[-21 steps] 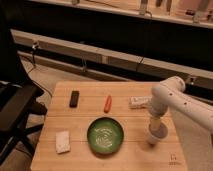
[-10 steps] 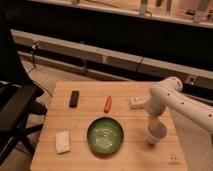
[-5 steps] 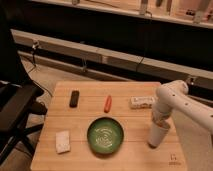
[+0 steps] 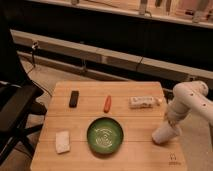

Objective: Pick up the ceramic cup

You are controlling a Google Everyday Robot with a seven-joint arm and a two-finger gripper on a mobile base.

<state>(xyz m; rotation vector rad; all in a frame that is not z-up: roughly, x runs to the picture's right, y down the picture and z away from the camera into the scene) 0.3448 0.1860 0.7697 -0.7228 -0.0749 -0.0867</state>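
Down near the right edge of the tabletop, toward its front corner, the gripper sits at the top end of the ceramic cup, leaving most of it in view; whether it has closed on the cup cannot be told.

Surface: pale wooden planks
Far row: a black bar, an orange stick and a white packet are laid apart
Near row: a white block is set left of a green bowl
Pincer: held low at the right front, right of the bowl
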